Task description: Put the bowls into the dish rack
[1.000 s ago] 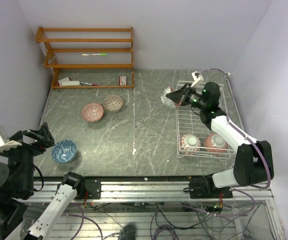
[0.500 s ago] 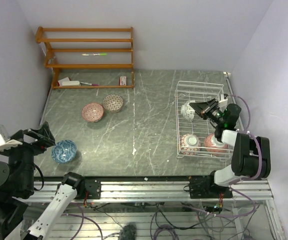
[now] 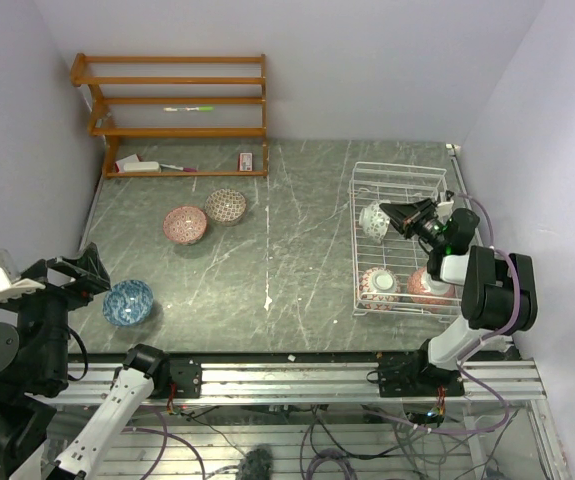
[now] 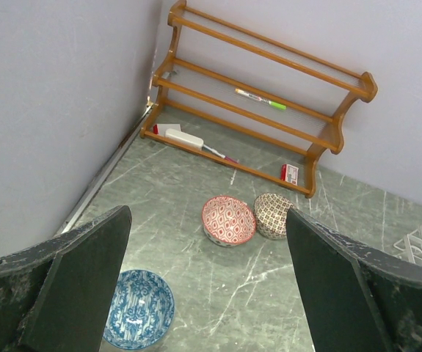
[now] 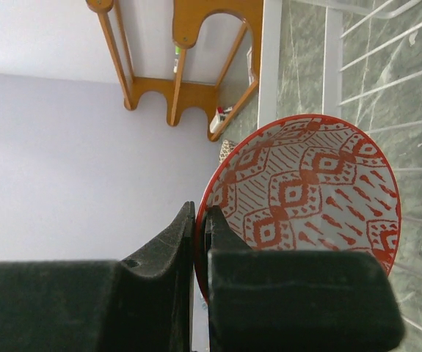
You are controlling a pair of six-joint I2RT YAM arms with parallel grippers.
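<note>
My right gripper pinches rim of red-patterned round ceramic bowl, fingers pressed on either side. Bowl tipped on edge inside white wire-grid dish rack, mid-rack, right of top view; contact with wire unclear. Pair of patterned bowls at rack's lower end. My left gripper spread wide, empty, lower left. Blue-patterned bowl, pink-patterned bowl, brown-patterned bowl on grey marbled table, left half.
</note>
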